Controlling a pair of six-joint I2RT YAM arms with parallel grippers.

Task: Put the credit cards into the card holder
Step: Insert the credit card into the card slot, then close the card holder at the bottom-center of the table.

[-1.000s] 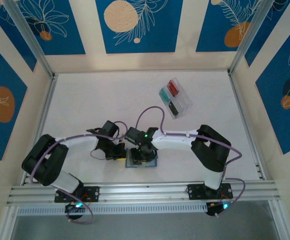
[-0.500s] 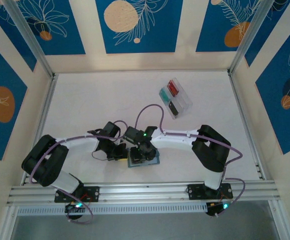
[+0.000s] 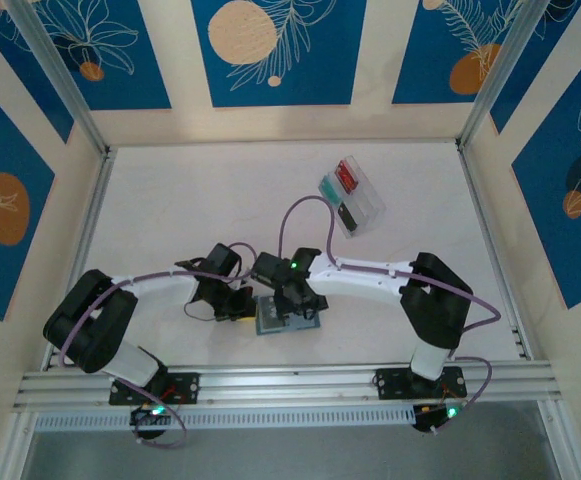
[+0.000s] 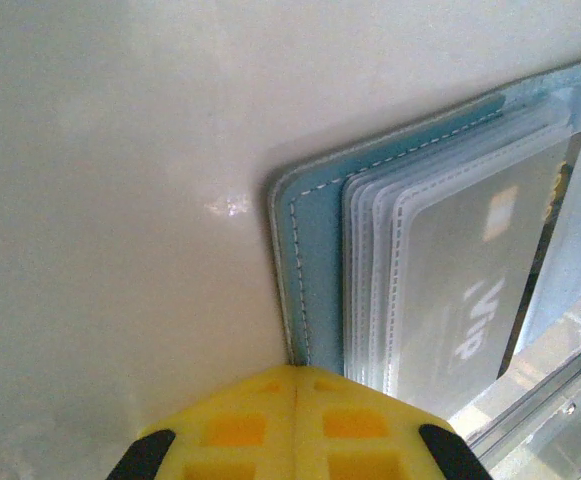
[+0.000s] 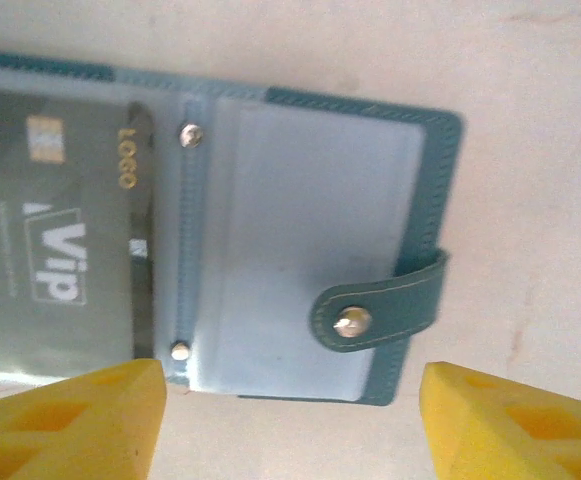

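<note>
The card holder point(image 3: 288, 320), a blue-grey wallet, lies open on the table near the front edge. A dark credit card point(image 5: 60, 230) marked VIP sits inside a clear sleeve of its left half, and the same card point(image 4: 480, 290) shows under plastic in the left wrist view. The right half point(image 5: 310, 230) holds an empty sleeve, with the snap strap point(image 5: 375, 305) folded over it. My left gripper point(image 4: 295, 372) is shut, its tip touching the wallet's cover edge point(image 4: 315, 260). My right gripper point(image 5: 290, 430) hangs open above the wallet's near edge. The yellow card is out of view.
A clear compartmented tray point(image 3: 351, 196) stands at the back right with red, green and dark pieces in it. The aluminium rail point(image 3: 290, 380) runs along the front edge just in front of the wallet. Both arms crowd the front middle of the white table point(image 3: 190, 210).
The right arm's elbow has swung to the right and its gripper has shifted a little over the wallet, which turned slightly. The left arm has stayed put.
</note>
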